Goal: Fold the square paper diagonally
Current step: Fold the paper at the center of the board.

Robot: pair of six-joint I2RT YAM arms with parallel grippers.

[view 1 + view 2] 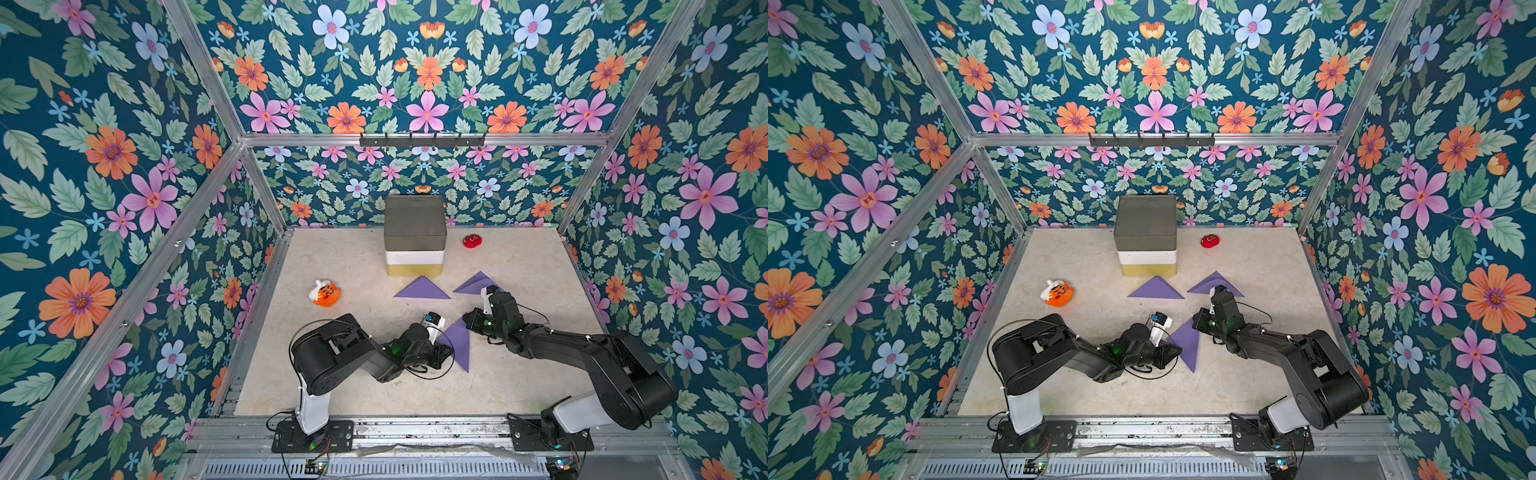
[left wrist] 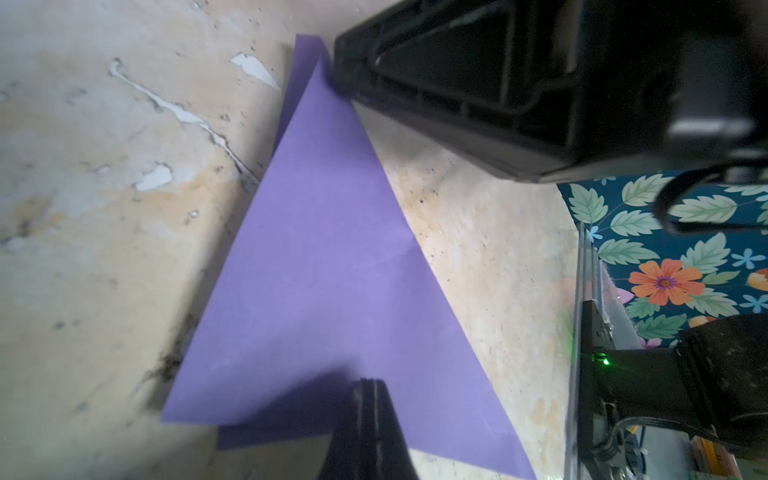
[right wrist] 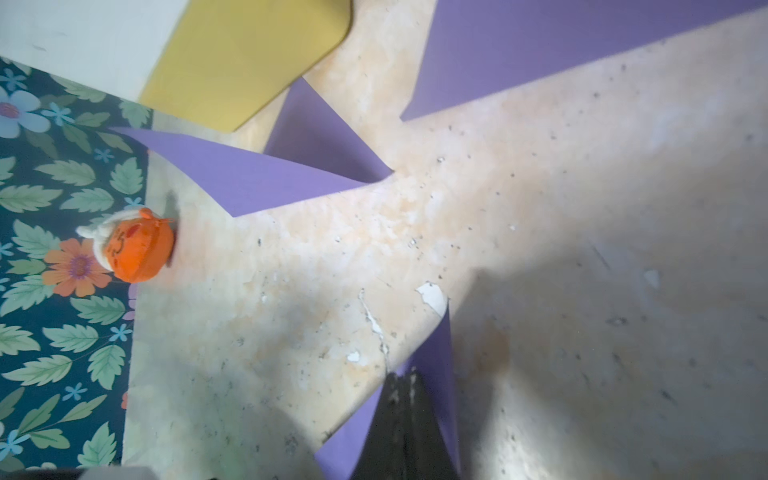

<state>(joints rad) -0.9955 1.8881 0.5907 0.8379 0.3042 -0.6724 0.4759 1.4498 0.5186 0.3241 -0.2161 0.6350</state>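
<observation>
The purple square paper [image 1: 459,347] [image 1: 1187,345] lies folded into a triangle on the table between the two arms. In the left wrist view the paper [image 2: 324,270] has its two layers slightly offset, and the lower layer peeks out along one edge. My left gripper [image 2: 370,384] [image 1: 449,354] is shut, its tip resting on the wide end of the triangle. My right gripper [image 3: 405,376] [image 1: 466,318] is shut too, and its tip presses on the paper's pointed corner [image 3: 438,357]. Nothing is clamped between either pair of jaws.
Two other folded purple triangles [image 1: 422,289] [image 1: 476,284] lie farther back. A stack of grey, white and yellow boxes [image 1: 414,237] stands at the back centre. An orange plush toy [image 1: 325,293] sits to the left and a red one [image 1: 472,241] at the back right.
</observation>
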